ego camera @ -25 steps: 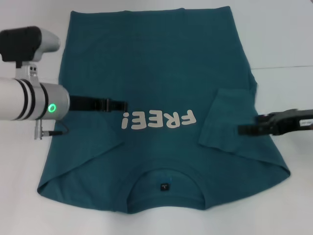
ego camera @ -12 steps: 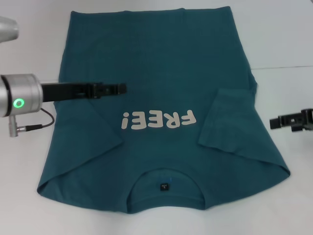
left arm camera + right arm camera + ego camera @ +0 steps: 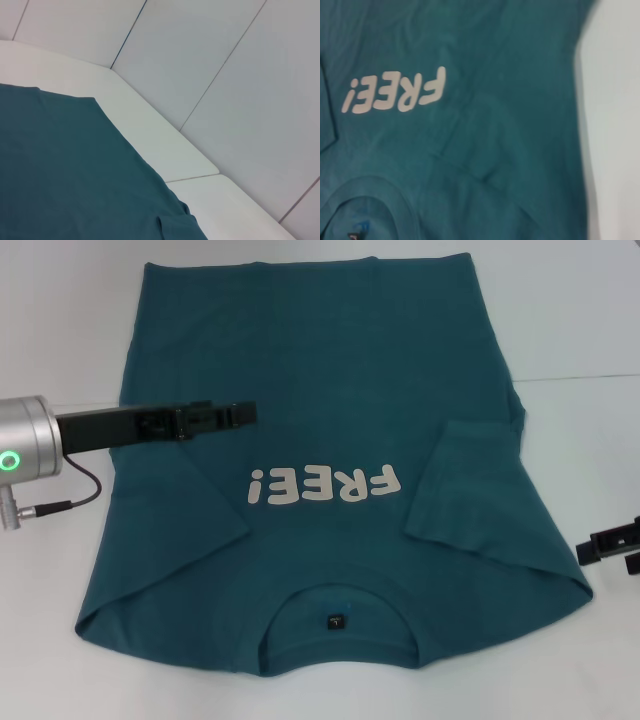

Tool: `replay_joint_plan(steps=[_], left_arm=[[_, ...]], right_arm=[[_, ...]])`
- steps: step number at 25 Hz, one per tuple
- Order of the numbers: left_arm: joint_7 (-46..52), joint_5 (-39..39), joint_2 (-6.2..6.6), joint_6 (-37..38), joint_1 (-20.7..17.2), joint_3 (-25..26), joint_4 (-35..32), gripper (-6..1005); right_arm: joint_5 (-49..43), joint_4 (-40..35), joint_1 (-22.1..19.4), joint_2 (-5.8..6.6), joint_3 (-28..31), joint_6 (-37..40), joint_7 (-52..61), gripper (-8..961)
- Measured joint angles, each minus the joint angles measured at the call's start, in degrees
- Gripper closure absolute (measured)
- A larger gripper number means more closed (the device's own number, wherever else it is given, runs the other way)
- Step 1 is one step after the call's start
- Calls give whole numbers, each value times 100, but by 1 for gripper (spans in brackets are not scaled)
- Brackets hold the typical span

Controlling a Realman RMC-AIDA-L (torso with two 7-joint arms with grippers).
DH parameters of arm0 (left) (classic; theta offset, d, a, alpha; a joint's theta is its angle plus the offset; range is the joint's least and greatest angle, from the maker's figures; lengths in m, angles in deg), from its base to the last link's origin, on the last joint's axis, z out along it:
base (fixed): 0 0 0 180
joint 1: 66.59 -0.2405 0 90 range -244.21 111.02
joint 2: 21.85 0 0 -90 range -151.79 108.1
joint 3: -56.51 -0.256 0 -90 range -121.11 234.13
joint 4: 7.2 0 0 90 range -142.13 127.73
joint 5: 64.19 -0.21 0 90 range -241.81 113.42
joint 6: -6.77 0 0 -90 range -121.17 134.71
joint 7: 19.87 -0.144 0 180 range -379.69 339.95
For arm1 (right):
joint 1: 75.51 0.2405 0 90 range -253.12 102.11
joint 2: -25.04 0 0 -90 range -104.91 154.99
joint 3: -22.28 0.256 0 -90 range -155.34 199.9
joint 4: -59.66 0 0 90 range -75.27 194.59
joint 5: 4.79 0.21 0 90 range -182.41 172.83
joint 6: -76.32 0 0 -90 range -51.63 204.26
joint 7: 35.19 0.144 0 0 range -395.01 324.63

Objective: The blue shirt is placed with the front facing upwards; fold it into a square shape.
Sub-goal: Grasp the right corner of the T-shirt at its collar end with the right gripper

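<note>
**One teal shirt flat on the counter, both sleeves turned in, two arms out to the sides**

From the head view there is a single blue shirt [image 3: 320, 430] spread face up on the white counter [image 3: 590, 320], collar nearest the robot and hem at the far edge. The white "FREE!" lettering [image 3: 325, 484] reads upside down from here, and one small dark neck tag [image 3: 337, 620] sits inside the collar. Both short sleeves are folded inward onto the body of the shirt. The left gripper [image 3: 245, 412] reaches in from the left side over the shirt's chest area; its dark fingers are wide open with nothing between them, though whether they touch the cloth I cannot tell. The right gripper [image 3: 590, 547] is at the right edge, just off the shirt's side over bare counter. Most of it is cut off by the frame, so how its fingers stand cannot be told.

The left wrist view shows one corner of the shirt [image 3: 60, 165] lying on the counter [image 3: 165, 145], with a grey panelled wall [image 3: 225, 75] behind. No fingers show here.

The right wrist view looks down on the shirt [image 3: 510, 100], the lettering [image 3: 395, 92] and part of the collar [image 3: 375, 192], with a strip of counter [image 3: 615, 125] along one side. It is blurred, and no fingers appear.
</note>
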State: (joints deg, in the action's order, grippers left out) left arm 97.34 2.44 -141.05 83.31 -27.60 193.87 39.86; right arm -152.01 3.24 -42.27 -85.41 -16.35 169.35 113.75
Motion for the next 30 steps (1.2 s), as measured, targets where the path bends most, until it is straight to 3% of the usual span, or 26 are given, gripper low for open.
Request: replay_joint_plan(steps=[7, 13, 30], left_arm=[[-23, 8, -24, -17, 28, 2, -51, 111], [-25, 12, -30, -95, 10, 1, -67, 111], [-94, 17, 24, -299, 71, -15, -197, 112]], right_arm=[[-241, 49, 40, -12, -43, 19, 177, 38], [-249, 154, 74, -92, -70, -242, 267, 39], [-255, 907, 226, -71, -200, -869, 224, 39]])
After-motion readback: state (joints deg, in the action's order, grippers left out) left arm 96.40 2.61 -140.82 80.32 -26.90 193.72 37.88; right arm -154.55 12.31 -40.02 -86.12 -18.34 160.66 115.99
